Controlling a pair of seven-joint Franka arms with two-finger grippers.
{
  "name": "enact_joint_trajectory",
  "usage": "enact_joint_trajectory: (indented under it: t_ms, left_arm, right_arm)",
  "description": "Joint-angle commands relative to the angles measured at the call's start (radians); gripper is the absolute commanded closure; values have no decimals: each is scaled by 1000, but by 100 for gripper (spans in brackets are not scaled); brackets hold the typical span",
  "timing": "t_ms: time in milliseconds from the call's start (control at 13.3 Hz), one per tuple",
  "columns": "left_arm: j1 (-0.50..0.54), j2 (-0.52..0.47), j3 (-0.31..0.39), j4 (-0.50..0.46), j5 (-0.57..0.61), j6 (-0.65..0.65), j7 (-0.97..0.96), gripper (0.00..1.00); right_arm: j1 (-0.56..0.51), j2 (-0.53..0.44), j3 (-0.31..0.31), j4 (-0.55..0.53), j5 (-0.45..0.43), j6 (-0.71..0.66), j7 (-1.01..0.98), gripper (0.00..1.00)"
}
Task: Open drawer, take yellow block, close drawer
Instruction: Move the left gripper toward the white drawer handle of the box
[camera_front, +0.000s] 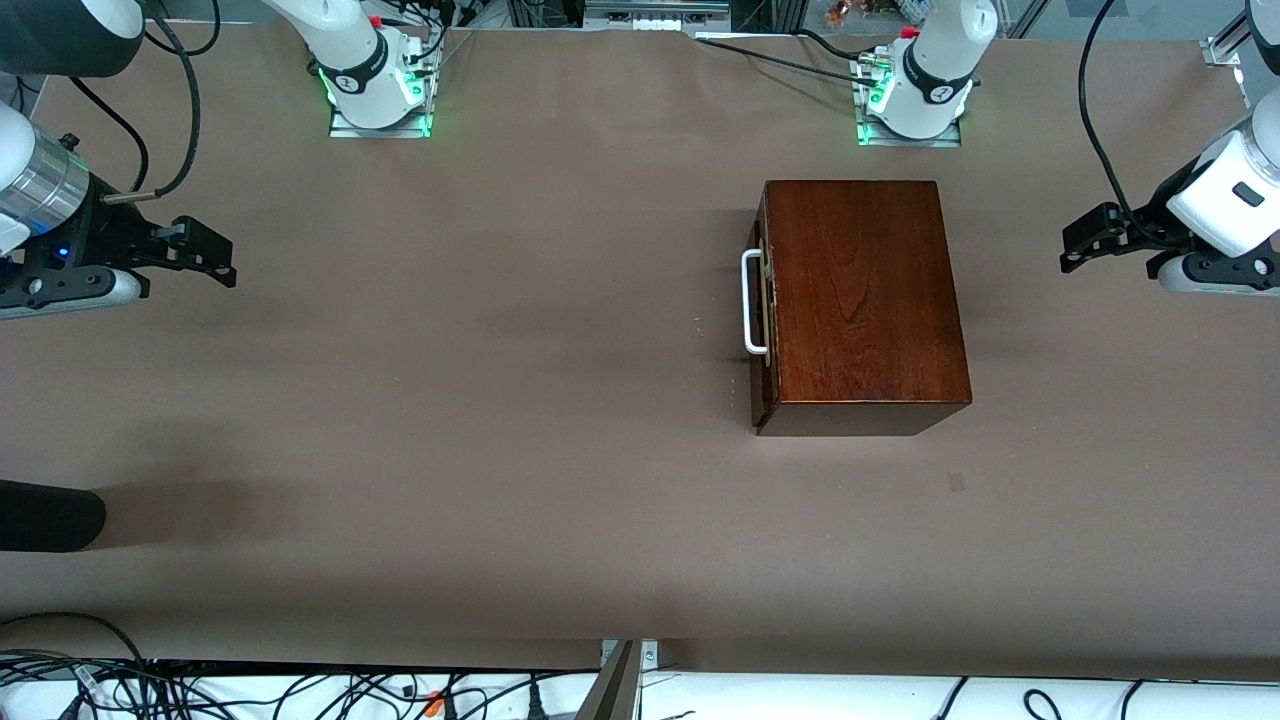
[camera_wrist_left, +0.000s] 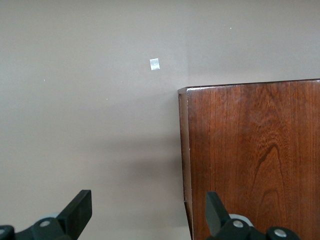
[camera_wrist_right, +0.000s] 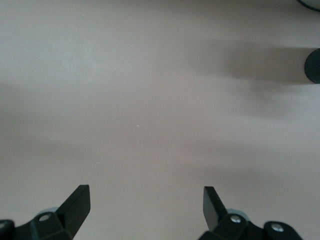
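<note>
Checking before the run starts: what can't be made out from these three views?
- Yellow block: unseen in every view; the closed drawer and wooden box would hide anything inside.
- Box in the left wrist view: cut off by the picture's edge.
- Left gripper and right gripper, both open: arms cut off by the front view's edges.

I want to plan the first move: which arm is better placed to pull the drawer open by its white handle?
Probably the right arm. The handle on the closed drawer faces the right arm's end of the table, so the open right gripper can reach it directly. The open left gripper hangs beside the box, at its closed end.
</note>
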Motion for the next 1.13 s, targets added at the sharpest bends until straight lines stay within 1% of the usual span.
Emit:
enact_joint_trajectory:
  t_ms: [0,528,679,905,1056]
  left_arm:
    - [-6,12,4,30,-4,-21,12,0]
    - [-9,32,-1,30,-4,-29,4,0]
    - [-24,41,-10,59,-9,-59,4,0]
    - [-44,67,-73,65,-15,-61,10,0]
    - [-62,87,-157,67,-9,-54,-15,0]
  right_arm:
    - [-5,2,0,14,19,-9,8,0]
    - [-6,2,-6,14,20,-9,8,0]
    - [-6,4,-6,14,20,-9,8,0]
    - [-6,2,-6,14,20,-9,8,0]
    - [-6,2,-6,14,20,-9,8,0]
